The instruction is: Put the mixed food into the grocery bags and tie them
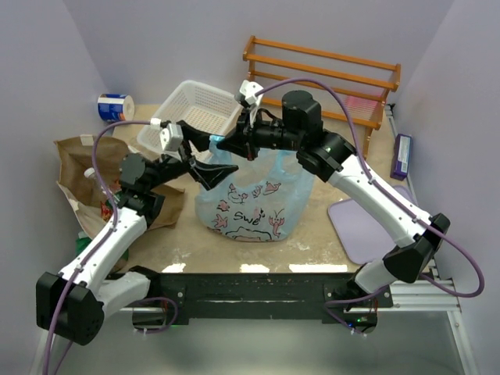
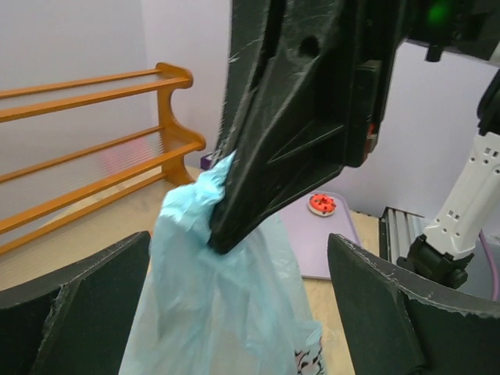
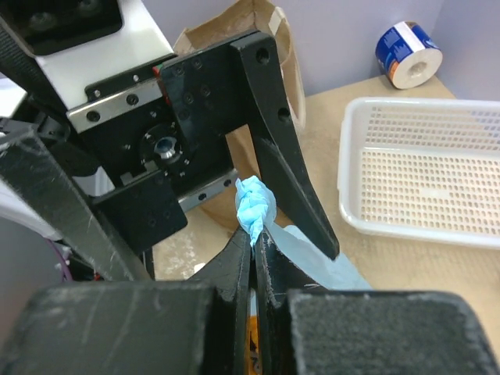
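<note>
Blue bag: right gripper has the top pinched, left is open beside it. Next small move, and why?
Probably close the left gripper on the neck of the blue bag, just under the right gripper, which is shut on the bunched top. The left fingers stand open either side of the plastic, and no knot shows yet.

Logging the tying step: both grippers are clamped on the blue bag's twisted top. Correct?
No: only the right gripper is clamped on the blue bag's twisted top. The left gripper is open, as the left wrist view shows.
</note>
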